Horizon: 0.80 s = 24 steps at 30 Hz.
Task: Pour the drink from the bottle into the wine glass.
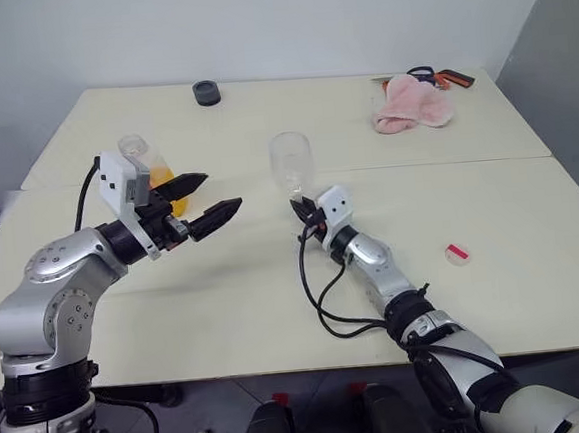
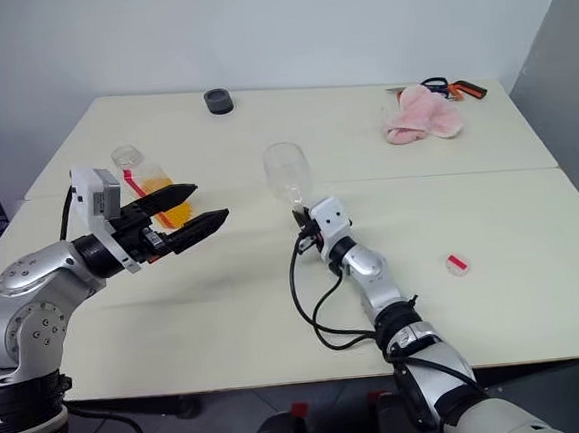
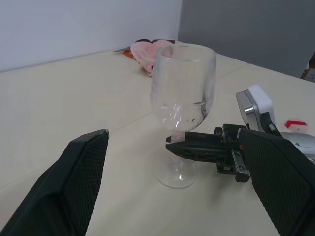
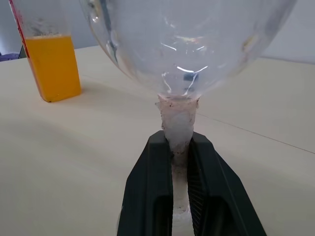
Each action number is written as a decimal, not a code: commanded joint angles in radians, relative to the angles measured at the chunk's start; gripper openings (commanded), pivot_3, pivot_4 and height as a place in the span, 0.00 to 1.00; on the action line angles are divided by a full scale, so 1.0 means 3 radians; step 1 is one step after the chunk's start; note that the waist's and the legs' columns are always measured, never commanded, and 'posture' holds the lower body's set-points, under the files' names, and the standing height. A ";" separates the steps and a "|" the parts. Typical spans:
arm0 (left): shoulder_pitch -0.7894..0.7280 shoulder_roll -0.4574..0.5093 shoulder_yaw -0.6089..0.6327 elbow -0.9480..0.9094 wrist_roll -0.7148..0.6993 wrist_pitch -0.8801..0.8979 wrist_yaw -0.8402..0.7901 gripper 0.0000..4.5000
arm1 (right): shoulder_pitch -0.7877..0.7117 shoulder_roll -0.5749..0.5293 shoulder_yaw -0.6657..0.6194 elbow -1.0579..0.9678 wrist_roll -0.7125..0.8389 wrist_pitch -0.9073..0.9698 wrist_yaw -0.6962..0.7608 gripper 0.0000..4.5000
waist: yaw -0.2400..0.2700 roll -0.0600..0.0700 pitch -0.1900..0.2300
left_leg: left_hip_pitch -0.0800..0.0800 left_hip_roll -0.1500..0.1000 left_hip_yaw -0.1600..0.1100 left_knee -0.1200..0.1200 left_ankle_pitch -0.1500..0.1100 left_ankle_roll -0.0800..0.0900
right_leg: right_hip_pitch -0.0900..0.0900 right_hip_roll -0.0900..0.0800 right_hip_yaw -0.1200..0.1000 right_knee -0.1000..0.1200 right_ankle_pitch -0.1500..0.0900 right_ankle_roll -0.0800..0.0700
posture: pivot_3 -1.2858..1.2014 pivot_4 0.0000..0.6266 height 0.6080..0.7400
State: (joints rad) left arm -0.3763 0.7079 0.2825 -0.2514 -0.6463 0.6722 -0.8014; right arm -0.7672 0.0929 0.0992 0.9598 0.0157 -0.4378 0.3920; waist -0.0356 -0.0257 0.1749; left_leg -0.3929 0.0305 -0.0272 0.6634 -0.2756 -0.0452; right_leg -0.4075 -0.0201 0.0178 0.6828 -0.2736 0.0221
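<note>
Mid-table, right claw point(image 4: 179, 162) clamps wine glass point(image 1: 291, 163); bottle point(image 2: 145, 188) stands apart.

wine glass point(image 3: 183, 88) – clear, glossy | bottle point(image 4: 49, 59) – clear plastic | table point(image 1: 277, 308) – matt, smooth | cloth point(image 1: 411, 105) – pink, fluffy

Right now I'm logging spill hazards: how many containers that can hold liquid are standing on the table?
2. The wine glass stands mid-table, its stem gripped by the right gripper. The bottle of drink stands on the robot's left, behind the left gripper.
</note>
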 commanded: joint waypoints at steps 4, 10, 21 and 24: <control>-0.0073 0.0166 -0.0064 -0.0052 0.0008 -0.0068 -0.0152 1.00 | 0.0093 0.0003 0.0076 -0.0019 -0.0083 0.0005 0.0111 0.03 | -0.0003 0.0000 0.0000 | 0.0001 0.0000 0.0001 -0.0001 0.0000 0.0000 | 0.0000 0.0000 0.0001 0.0000 0.0000 0.0000 | 0.52 0.24 1.00; -0.0129 0.0183 -0.0104 0.0019 0.0083 -0.0160 -0.0180 1.00 | 0.0106 0.0021 0.0022 -0.0074 -0.0007 0.0067 0.0161 0.11 | -0.0003 0.0000 0.0000 | 0.0002 0.0000 0.0001 -0.0001 0.0000 0.0000 | 0.0001 0.0000 0.0001 0.0000 0.0000 0.0000 | 0.52 0.24 1.00; -0.0125 0.0172 -0.0180 0.0055 0.0217 -0.0310 -0.0217 1.00 | 0.0146 0.0032 0.0004 -0.0225 0.0016 0.0159 0.0218 0.97 | -0.0001 0.0001 0.0001 | 0.0001 0.0000 0.0001 -0.0001 0.0000 0.0000 | 0.0001 0.0001 0.0001 0.0000 0.0000 0.0000 | 0.52 0.24 1.00; -0.0147 0.0161 -0.0183 0.0059 0.0237 -0.0334 -0.0218 1.00 | 0.0153 0.0031 -0.0005 -0.0245 0.0031 0.0199 0.0236 0.99 | -0.0001 0.0001 0.0001 | 0.0001 0.0000 0.0001 -0.0001 0.0000 0.0000 | 0.0001 0.0000 0.0001 0.0000 0.0000 0.0000 | 0.52 0.24 1.00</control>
State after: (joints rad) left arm -0.3988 0.7438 0.2248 -0.2237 -0.5795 0.5982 -0.8633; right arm -0.7165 0.0943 0.1009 0.9312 0.0153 -0.3786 0.4540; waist -0.0360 -0.0254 0.1752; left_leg -0.3926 0.0305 -0.0269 0.6631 -0.2756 -0.0451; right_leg -0.4072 -0.0200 0.0180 0.6827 -0.2736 0.0220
